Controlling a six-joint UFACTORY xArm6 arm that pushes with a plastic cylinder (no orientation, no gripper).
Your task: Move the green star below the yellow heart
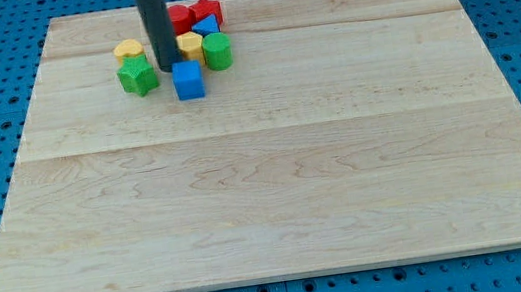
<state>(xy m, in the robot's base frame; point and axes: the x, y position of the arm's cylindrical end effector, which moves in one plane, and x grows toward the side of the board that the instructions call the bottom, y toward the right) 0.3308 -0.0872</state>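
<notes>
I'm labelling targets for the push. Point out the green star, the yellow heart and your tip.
green star (pixel 138 77), camera view, its top face.
yellow heart (pixel 128 50), camera view, its top face.
my tip (pixel 169 68), camera view, rod's lower end.

Rod (pixel 155 19) cut by view's top; hides part of yellow block (pixel 191 45).

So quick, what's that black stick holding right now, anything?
My tip: a plain rod with no jaws, holding nothing.
It sits among the blocks, between the green star and the blue cube, to the right of the yellow heart and a little lower.
</notes>
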